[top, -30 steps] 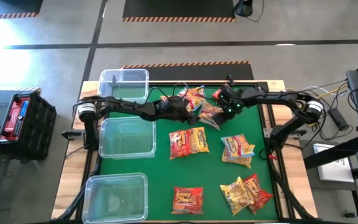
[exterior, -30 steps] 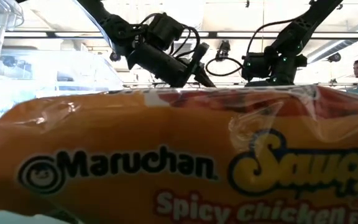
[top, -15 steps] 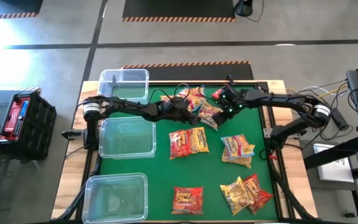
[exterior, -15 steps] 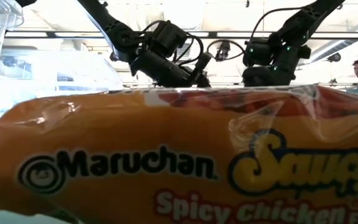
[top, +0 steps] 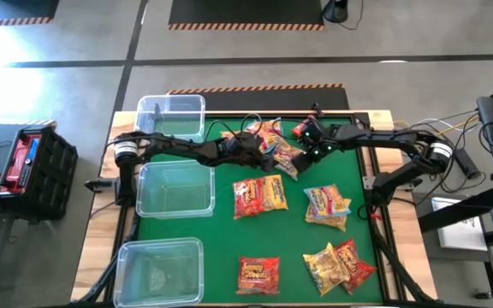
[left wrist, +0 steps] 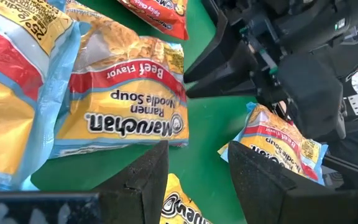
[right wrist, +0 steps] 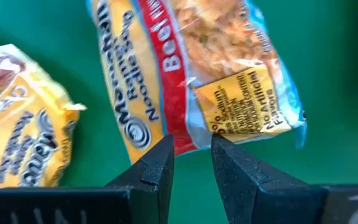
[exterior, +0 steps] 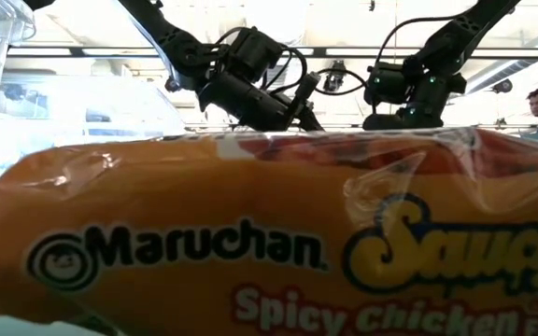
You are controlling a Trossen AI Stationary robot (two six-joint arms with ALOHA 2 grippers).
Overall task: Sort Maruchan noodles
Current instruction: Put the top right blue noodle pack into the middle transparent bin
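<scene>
The right gripper (right wrist: pixel 190 165) has edged toward the far packet pile (top: pixel 274 141); both it and the left gripper (left wrist: pixel 197 171) hang parted, holding nothing.

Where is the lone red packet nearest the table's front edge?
In the high view, the red packet lies alone at the front centre, between the nearest clear bin and the yellow-and-red packet pile.
</scene>
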